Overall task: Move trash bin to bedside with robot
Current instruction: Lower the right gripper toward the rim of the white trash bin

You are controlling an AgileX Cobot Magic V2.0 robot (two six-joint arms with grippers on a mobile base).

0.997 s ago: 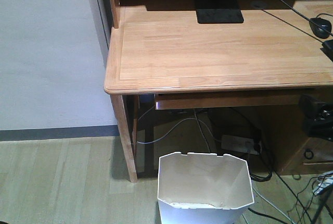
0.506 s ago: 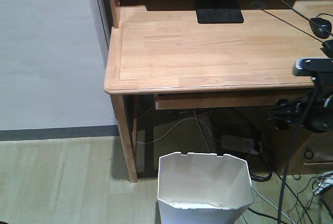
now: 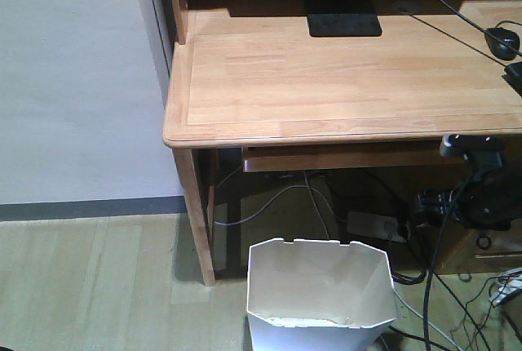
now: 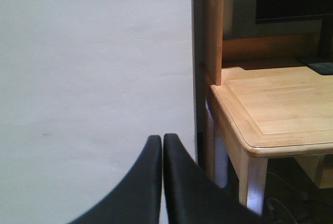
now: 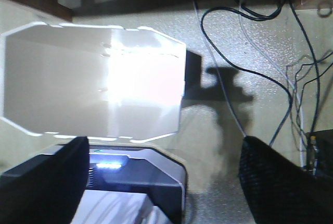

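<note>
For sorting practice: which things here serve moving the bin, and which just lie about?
Job: white many-sided plastic trash bin; black right tool, open.
Lying about: light wooden desk; flat black monitor base; black computer mouse; white power strip.

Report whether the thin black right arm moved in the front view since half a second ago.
Yes, downward. The thin black right arm had its top end over the light wooden desk; now it sits below the desk's front edge.

You are losing the base of the trash bin [image 3: 322,290] below the front view's bottom edge. Glare is washing out its inside in the right wrist view.
</note>
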